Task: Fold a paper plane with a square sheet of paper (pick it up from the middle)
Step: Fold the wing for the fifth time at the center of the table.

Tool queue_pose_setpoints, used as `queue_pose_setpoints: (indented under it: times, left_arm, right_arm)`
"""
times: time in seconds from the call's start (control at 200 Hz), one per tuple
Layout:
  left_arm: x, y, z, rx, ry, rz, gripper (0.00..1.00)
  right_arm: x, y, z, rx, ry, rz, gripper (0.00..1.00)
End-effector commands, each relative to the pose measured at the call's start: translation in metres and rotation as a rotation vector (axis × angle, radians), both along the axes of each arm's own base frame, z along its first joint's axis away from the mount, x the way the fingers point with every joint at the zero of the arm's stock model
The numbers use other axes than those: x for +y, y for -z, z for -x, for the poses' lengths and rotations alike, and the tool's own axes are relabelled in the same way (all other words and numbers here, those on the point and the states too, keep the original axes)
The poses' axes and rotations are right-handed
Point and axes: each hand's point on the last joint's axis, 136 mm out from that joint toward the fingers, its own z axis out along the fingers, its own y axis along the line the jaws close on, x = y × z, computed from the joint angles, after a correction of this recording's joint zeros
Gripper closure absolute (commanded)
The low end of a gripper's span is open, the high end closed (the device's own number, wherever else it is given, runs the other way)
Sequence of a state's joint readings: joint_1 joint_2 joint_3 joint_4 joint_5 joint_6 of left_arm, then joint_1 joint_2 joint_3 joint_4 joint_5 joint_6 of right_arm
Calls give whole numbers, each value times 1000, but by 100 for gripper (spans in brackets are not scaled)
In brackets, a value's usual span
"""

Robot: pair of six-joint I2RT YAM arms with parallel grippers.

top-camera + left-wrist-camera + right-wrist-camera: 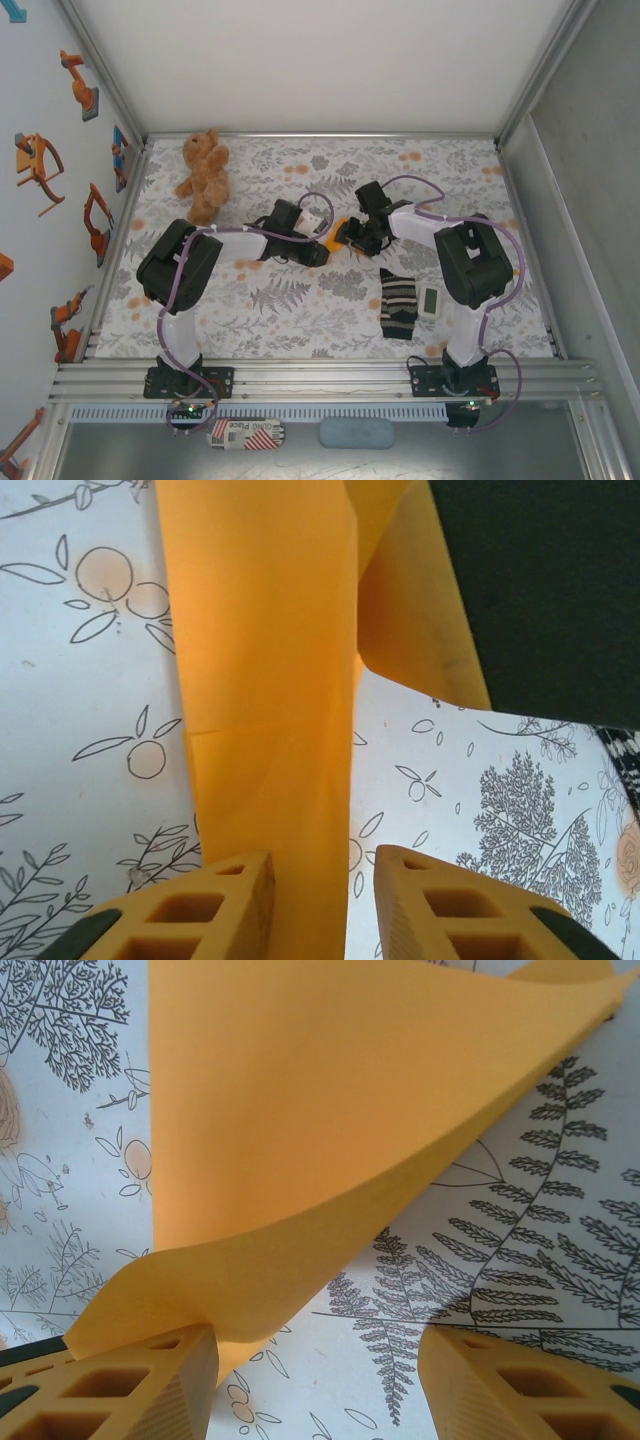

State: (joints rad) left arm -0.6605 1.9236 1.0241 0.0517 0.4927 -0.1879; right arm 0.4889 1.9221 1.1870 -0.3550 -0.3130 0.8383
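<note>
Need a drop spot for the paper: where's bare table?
Free: back right corner behind the right arm; front centre strip between left arm and sock. Crowded: centre, where left gripper and right gripper meet at the paper; teddy bear back left; sock and white device front right.

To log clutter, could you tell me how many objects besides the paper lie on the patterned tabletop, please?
3: teddy bear far left; striped sock and white device near right. Others may be hidden.

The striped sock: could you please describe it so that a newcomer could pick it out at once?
Look at the floral-patterned table, at its near right part beside the right arm. The sock lies flat there, just left of a small white device. Its black-and-white stripes set it apart from that plain device.
</note>
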Motion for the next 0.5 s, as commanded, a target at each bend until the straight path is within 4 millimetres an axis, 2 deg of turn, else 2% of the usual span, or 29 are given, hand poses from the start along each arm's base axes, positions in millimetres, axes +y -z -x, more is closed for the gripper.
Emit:
queue_pose_setpoints:
  times: [0.0,0.235,0.496]
  left_arm:
    - [13,25,8,32,-1,-65,73]
    - [14,30,9,86,-25,-20,83]
    - [13,28,8,181,-38,31,86]
  right_arm:
    - [-27,58,17,94,30,160,43]
    - [-26,59,17,95,27,160,42]
    - [-21,57,13,82,-18,143,41]
